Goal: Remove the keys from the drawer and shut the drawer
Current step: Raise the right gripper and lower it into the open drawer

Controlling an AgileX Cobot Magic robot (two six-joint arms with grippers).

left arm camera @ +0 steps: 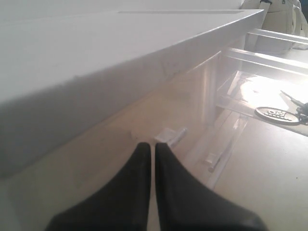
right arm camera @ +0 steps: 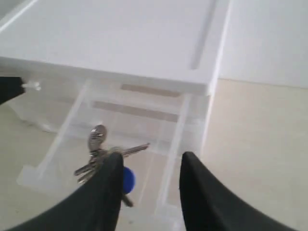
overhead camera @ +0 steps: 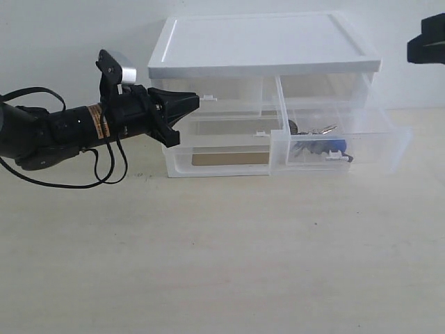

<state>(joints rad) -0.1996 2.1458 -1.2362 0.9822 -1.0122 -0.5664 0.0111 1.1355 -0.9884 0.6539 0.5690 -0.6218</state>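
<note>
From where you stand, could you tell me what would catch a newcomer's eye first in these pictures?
The white cabinet stands out, its right-hand small drawer pulled out with the keys lying inside. The left gripper, shut, points at the cabinet's upper left front, while the right gripper hangs open off to the right of the drawer.

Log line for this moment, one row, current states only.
drawer: open | keys: inside drawer, not gripped | right gripper: open, raised, facing keys | left gripper: shut, holding nothing | next: grasp keys
</note>
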